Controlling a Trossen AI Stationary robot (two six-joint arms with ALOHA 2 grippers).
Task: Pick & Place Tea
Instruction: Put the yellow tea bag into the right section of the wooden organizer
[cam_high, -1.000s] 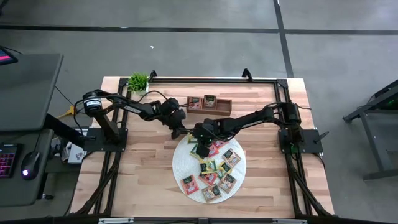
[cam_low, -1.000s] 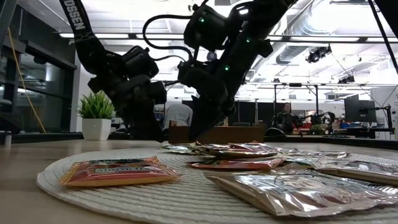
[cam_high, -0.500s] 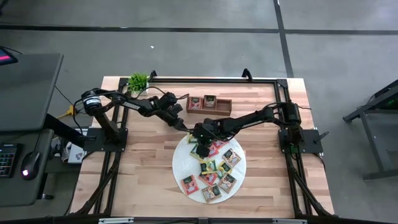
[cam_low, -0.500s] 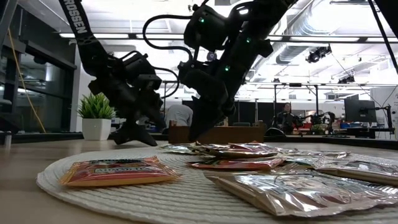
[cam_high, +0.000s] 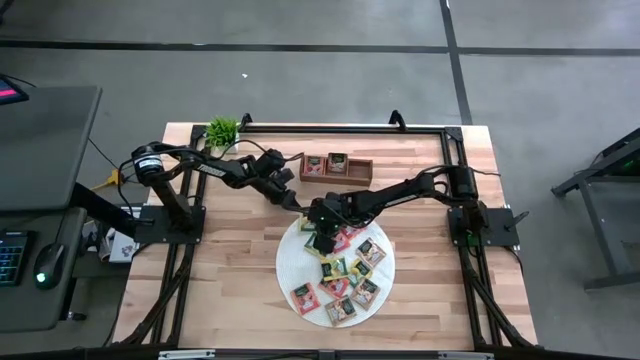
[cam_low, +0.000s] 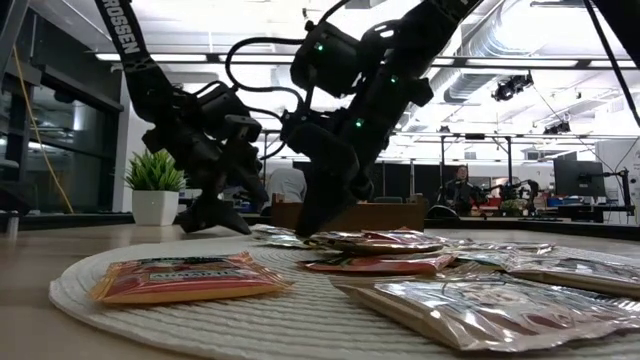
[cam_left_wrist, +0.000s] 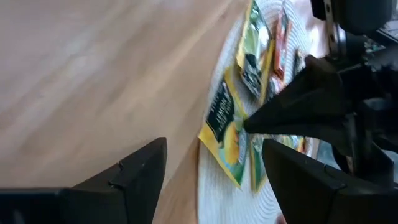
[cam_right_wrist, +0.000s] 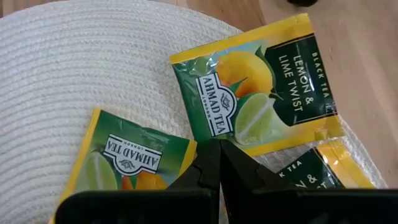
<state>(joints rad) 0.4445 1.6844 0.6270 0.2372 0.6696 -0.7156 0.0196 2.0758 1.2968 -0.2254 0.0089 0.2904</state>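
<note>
1. Mat (cam_low: 300, 310): round white woven, near/centre of table (cam_high: 230, 270). Carries the loose tea; also seen in high view (cam_high: 290, 270).

2. Tea packets (cam_high: 340, 280): small flat squares, red, pink, green and yellow wrappers, scattered and partly overlapping on mat. Low view, nearest to farthest: silver-backed packet (cam_low: 470, 310) at front, red/orange packet (cam_low: 185, 278) just behind on the other side, then a low overlapping heap (cam_low: 375, 243) mid-mat.

3. Right gripper (cam_right_wrist: 219, 163): over far part of mat, tips down on the packets. Jaws together, nothing between them. Tips rest where a green/yellow packet (cam_right_wrist: 127, 165) meets the lemon & lime packet (cam_right_wrist: 258, 93); a third yellow-edged packet (cam_right_wrist: 317, 171) lies beside. Same gripper in high view (cam_high: 322, 232) and low view (cam_low: 318, 215).

4. Lemon & lime packet: flat at far edge of mat, one corner hanging over onto bare wood. Shows in left wrist view too (cam_left_wrist: 225, 127).

5. Left gripper (cam_left_wrist: 214, 171): just beyond mat's far-left rim, low over bare wood, aimed at that packet. Jaws wide apart, holding nothing; not touching any packet. High view (cam_high: 290, 200); low view (cam_low: 215, 215).

6. Wooden tray (cam_high: 337, 167): brown, 3 compartments, far side of table, apart from mat. Two compartments hold packets (cam_high: 338, 161); third appears bare.

7. Potted plant (cam_high: 222, 132): small, green, white pot, far-left corner; low view (cam_low: 155, 185).

8. Background, low view: person (cam_low: 288, 185) beyond table, partly hidden by arms.
</note>
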